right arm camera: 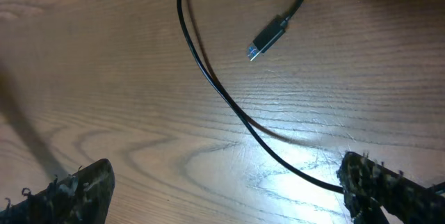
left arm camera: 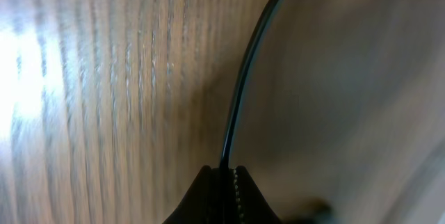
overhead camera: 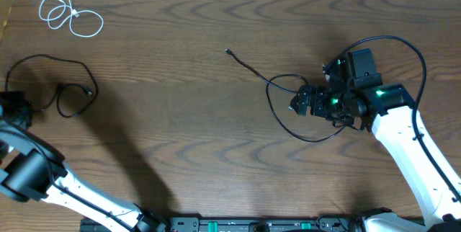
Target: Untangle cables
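Left pincer (left arm camera: 224, 177) clenched on black cable (left arm camera: 240, 92) clear of white cable (overhead camera: 68, 14). Right pincer (right arm camera: 226, 182) released over second black cable (right arm camera: 229, 107), well apart from white cable.

The left hand (left arm camera: 224, 181) pinches closed; the right hand (right arm camera: 226, 175) gapes wide.

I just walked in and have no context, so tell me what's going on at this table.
Two robot arms are sorting out cables. The left gripper is shut on a black cable near the left edge of the table. The right gripper is open over the second black cable, which loops loosely on the right. The white cable lies coiled alone at the far left corner. All three lie apart.
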You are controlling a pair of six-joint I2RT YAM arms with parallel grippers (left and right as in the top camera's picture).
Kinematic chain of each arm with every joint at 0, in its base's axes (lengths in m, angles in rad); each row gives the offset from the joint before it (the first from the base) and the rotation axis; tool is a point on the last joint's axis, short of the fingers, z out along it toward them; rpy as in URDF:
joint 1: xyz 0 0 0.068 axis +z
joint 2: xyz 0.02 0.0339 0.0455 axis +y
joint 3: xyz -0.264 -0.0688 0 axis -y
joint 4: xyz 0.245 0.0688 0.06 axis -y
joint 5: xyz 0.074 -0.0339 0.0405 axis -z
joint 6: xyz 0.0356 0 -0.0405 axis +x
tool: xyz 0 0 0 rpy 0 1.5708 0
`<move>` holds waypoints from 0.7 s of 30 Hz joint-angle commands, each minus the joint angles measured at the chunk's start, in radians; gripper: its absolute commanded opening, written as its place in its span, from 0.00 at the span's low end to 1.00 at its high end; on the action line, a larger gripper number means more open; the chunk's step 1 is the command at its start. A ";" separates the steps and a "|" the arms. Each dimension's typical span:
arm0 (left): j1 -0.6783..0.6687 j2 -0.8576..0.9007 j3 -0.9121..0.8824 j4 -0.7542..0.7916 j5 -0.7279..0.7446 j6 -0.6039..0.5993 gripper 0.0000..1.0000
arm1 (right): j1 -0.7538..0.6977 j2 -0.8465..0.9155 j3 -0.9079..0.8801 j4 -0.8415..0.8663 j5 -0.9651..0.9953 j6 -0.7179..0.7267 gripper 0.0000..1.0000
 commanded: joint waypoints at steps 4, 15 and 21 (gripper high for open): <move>0.041 -0.126 -0.003 0.002 0.245 -0.105 0.07 | 0.005 0.001 0.007 0.008 0.010 0.011 0.99; 0.013 -0.125 -0.004 -0.081 0.298 -0.087 0.08 | 0.005 0.001 0.007 0.015 0.036 0.011 0.99; -0.063 -0.125 -0.005 -0.126 0.092 0.053 0.32 | 0.005 0.002 0.007 0.021 0.042 0.011 0.99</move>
